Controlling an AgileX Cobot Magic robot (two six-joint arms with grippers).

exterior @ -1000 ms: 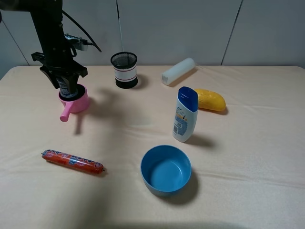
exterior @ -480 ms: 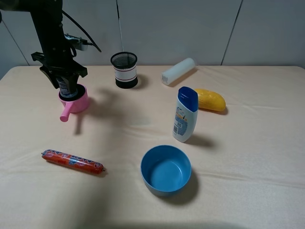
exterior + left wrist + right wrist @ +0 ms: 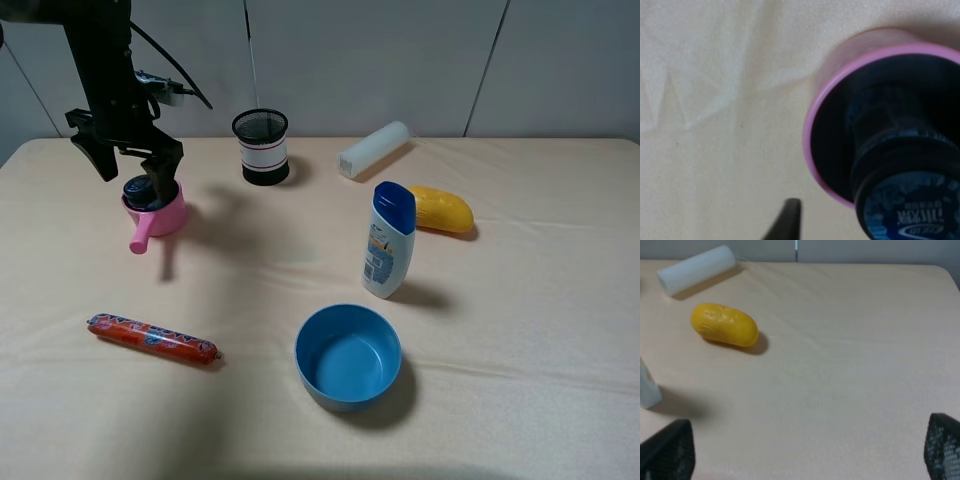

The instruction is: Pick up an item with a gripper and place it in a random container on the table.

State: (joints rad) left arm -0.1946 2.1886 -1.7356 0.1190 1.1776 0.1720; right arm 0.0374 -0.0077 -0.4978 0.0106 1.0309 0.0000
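Observation:
The dark jar (image 3: 139, 189) with a blue label stands upright inside the pink saucepan (image 3: 168, 214) at the far left of the beige table (image 3: 250, 280). My left gripper (image 3: 133, 172) is open, its two black fingers spread on either side of the jar and not touching it. In the left wrist view the jar (image 3: 907, 192) fills the pan's dark inside, the pink rim (image 3: 812, 131) shows, and one fingertip (image 3: 788, 219) sits off to the side. My right gripper (image 3: 805, 455) is open and empty above bare cloth, out of the exterior view.
A black mesh cup (image 3: 261, 146) and a white cylinder (image 3: 374, 148) stand at the back. A yellow oval object (image 3: 441, 209) lies beside the shampoo bottle (image 3: 388, 240). A blue bowl (image 3: 348, 357) is front centre. A red sausage (image 3: 152, 338) lies front left.
My left gripper has opened and let go of the jar, which now stands in the pink saucepan. Nothing else has moved.

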